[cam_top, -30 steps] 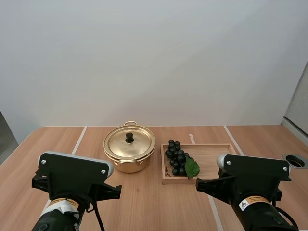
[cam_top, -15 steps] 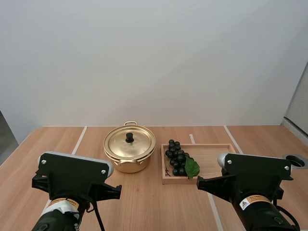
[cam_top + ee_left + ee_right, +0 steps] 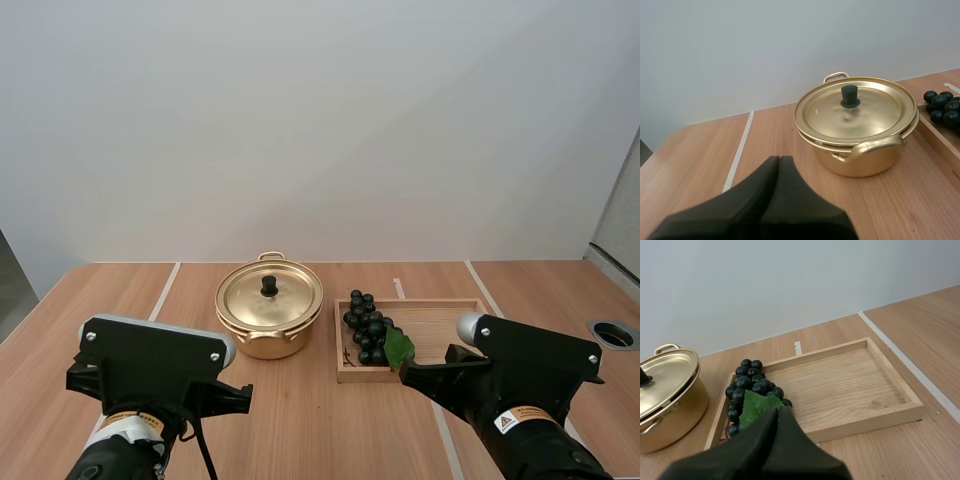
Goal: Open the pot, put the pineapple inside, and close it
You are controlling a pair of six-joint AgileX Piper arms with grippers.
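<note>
pot (image 3: 860, 155) and lid (image 3: 862, 114): gold-toned metal, polished, glossy, mirror-ish. knob (image 3: 850, 96): matt black, looks plastic. tray (image 3: 865, 420): pale bare wood, visible grain, matt. grapes (image 3: 747, 382): dark, glossy skins; leaf (image 3: 754, 407) matt green. table (image 3: 700, 150): smooth wood-grain top, low sheen. left gripper (image 3: 779, 159), right gripper (image 3: 777, 410): matt black.

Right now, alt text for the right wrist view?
My right gripper, shut on nothing, points toward a wooden tray holding a bunch of dark grapes with a green leaf, at the end nearest a gold pot. The pot stands beside the tray with its lid on.
</note>
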